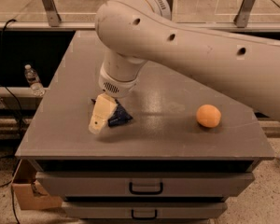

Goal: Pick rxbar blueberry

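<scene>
The rxbar blueberry (120, 117), a flat bar in a dark navy wrapper, lies on the grey table top (168, 139) left of the middle. My gripper (101, 119), cream coloured at the end of the big white arm (186, 45), is down at the table directly over the left part of the bar and hides that part. Only the bar's right end and a small dark corner at the upper left show.
An orange ball-shaped fruit (208, 115) sits on the table to the right. Drawers (145, 187) are below the front edge. A water bottle (33, 80) stands at left, and a cardboard box (27, 190) sits at lower left.
</scene>
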Robot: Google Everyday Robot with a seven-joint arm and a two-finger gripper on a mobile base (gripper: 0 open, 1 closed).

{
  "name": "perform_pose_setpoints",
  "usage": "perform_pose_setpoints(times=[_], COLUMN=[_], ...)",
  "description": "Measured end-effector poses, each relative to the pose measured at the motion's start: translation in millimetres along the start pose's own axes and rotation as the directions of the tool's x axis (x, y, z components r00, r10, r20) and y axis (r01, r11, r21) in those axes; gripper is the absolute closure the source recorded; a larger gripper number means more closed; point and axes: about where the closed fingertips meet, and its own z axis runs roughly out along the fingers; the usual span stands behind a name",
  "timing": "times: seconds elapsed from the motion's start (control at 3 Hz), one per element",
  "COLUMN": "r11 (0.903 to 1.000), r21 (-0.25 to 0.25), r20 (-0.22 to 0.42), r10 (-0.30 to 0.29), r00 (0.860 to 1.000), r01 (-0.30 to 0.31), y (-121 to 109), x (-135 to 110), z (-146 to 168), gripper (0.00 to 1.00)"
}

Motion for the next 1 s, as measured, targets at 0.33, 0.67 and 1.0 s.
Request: perform_pose_setpoints(times=[0.33,0.67,1.0], r11=[0.9999,0.9996,0.9993], r21=[-0.015,-0.03,-0.037], r20=[-0.009,-0.018,-0.029], r10=[-0.001,-0.005,-0.011], r00=[1.0,1.0,1.0], r01=[0.001,0.004,0.01], y=[4.7,7.1,9.1], x=[-1.0,-2.8,-5.0], z=[7.4,12.8,15.3], gripper=[0.0,0.16,0.39])
